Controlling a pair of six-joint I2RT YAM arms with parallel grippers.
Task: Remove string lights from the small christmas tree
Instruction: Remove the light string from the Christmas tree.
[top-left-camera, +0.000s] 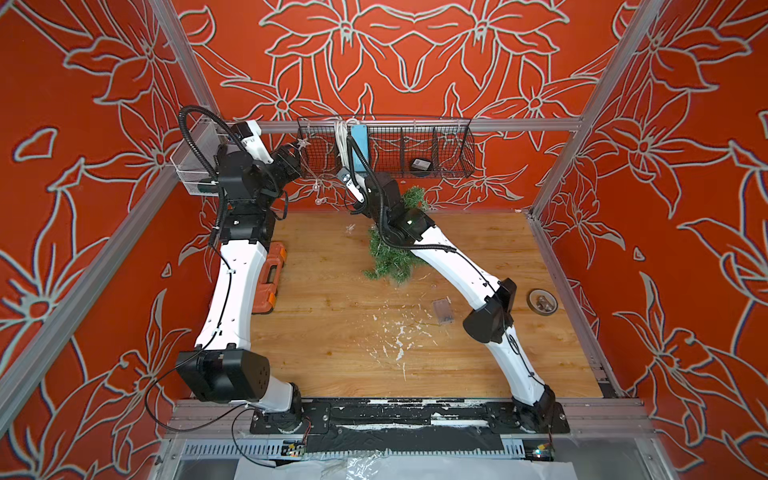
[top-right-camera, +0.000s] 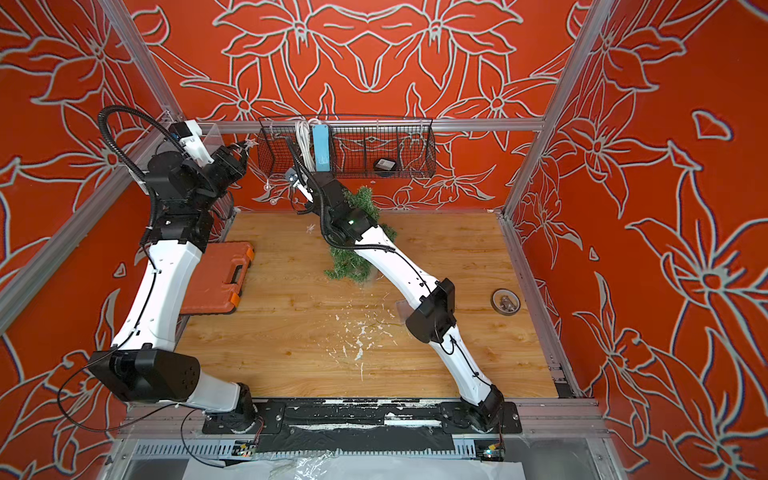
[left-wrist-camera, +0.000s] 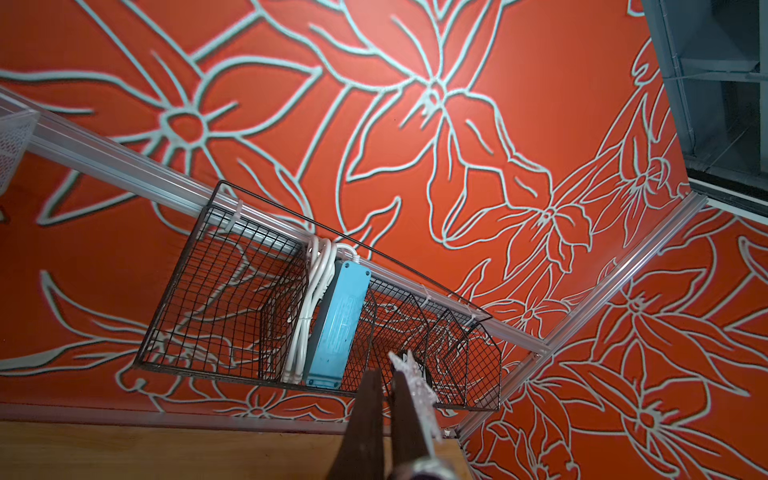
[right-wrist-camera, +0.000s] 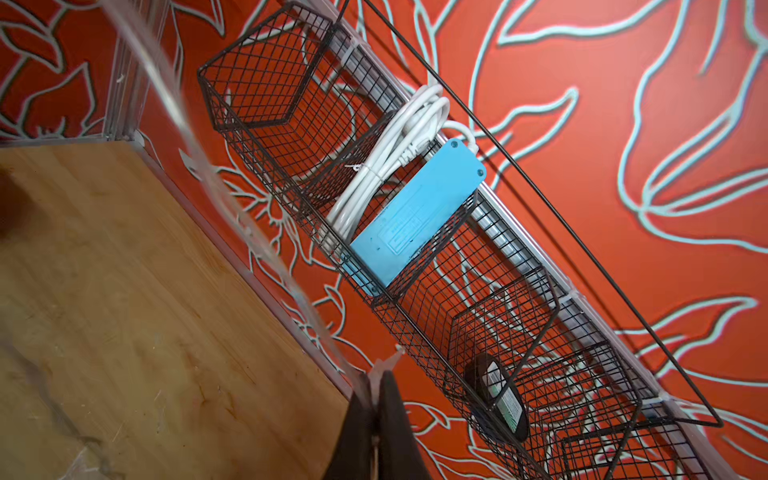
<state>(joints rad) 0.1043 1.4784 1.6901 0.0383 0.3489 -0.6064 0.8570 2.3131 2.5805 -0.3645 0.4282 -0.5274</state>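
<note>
My left gripper (left-wrist-camera: 385, 376) and right gripper (right-wrist-camera: 380, 376) each pinched the lights (left-wrist-camera: 415, 388), upper centre in both top views; I judged slow, spread lifting best to clear the tree (top-left-camera: 388, 259).

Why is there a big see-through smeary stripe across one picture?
In the right wrist view, that smear looks like the string lights, too near the lens to focus; the wire basket behind is sharp. In the left wrist view, the star bulb looks soft too.
</note>
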